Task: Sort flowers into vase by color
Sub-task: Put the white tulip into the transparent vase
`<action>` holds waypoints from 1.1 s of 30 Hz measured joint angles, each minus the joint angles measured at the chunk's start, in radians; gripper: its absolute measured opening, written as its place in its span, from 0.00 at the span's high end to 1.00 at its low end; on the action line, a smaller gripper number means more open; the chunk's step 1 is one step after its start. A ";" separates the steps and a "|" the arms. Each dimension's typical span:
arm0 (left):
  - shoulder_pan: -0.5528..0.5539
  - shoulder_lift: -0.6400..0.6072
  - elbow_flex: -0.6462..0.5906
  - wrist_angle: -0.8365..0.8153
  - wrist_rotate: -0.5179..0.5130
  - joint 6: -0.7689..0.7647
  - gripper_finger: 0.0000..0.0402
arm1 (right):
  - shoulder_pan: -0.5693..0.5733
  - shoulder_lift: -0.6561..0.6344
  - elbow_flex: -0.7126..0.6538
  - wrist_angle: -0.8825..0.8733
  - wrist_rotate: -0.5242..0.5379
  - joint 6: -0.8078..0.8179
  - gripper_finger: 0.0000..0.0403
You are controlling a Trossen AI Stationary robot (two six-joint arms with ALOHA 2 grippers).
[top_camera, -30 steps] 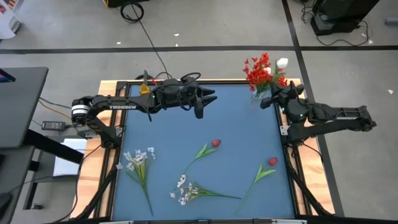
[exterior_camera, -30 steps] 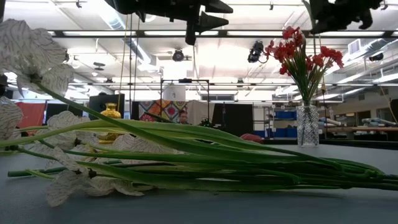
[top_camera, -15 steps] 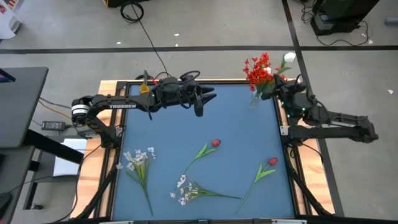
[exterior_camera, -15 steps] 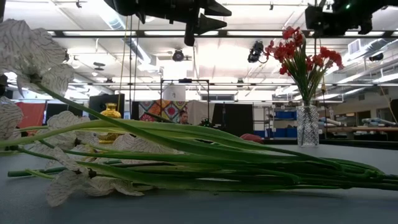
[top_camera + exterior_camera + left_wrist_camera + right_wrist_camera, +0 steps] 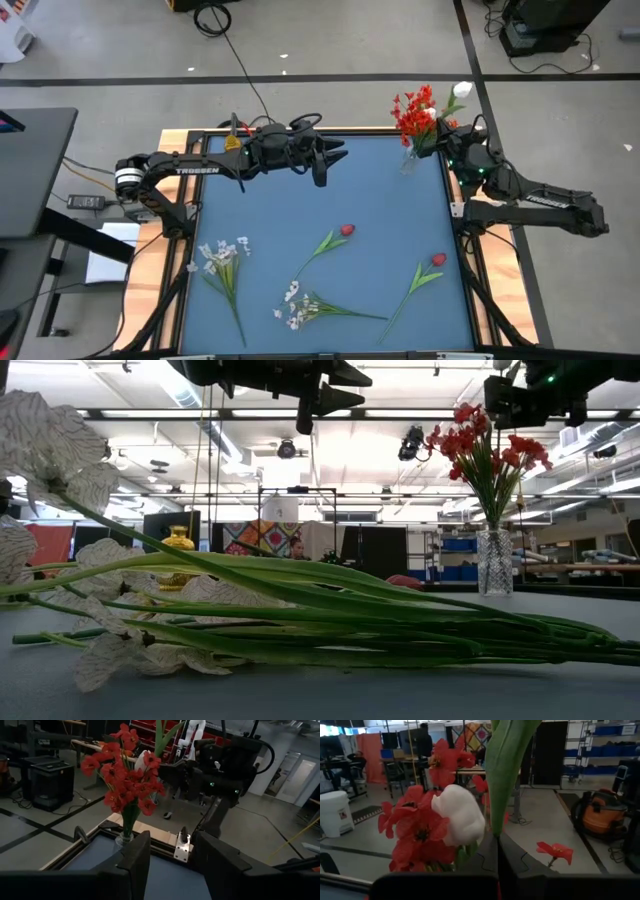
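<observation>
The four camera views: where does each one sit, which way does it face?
High: overhead, straight down on the blue table; both arms show.
Low: table height, looking across fallen white flowers; arms above.
Left wrist: behind left claw, facing the vase.
Right wrist: behind right claw, facing a white tulip.
Shared: red flowers.

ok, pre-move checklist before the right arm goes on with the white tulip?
1. Right hand shut on white tulip: ok.
2. Tulip clear of the red blossom cluster: not ok, right beside it.
3. Clear glass vase upright: ok.
4. A second vase for white flowers in view: ok.
5. Left hand open, parked over the table's far side: ok.
6. Stem tip's height above the vase mouth: cannot tell.
</observation>
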 joint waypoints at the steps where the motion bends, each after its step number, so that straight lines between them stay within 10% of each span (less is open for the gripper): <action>1: 0.000 0.000 0.000 0.000 0.000 0.003 0.59 | -0.006 0.009 0.000 0.002 -0.011 0.000 1.00; 33: -0.003 0.000 0.000 -0.014 0.001 0.006 0.59 | -0.020 0.078 -0.128 -0.142 -0.112 0.201 1.00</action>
